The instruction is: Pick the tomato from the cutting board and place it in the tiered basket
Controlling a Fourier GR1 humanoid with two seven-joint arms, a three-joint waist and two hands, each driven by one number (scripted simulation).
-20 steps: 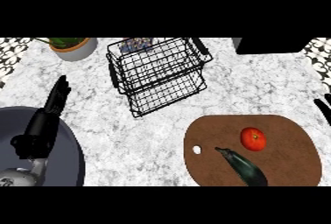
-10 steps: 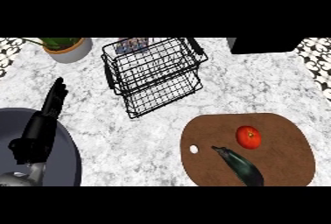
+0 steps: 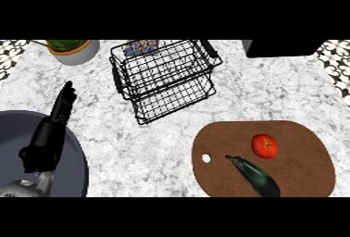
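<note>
Potted plant, upper left of frame, pale pot, green leaves. Dark eggplant, lower right, lying diagonally. Large grey round plate, lower left, partly cut off. Black object, top right, possibly an appliance.

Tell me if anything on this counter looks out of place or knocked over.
Nothing stands out. The red tomato and dark green eggplant lie on the brown wooden cutting board, the black wire tiered basket stands upright, and the left hand rests open.
</note>
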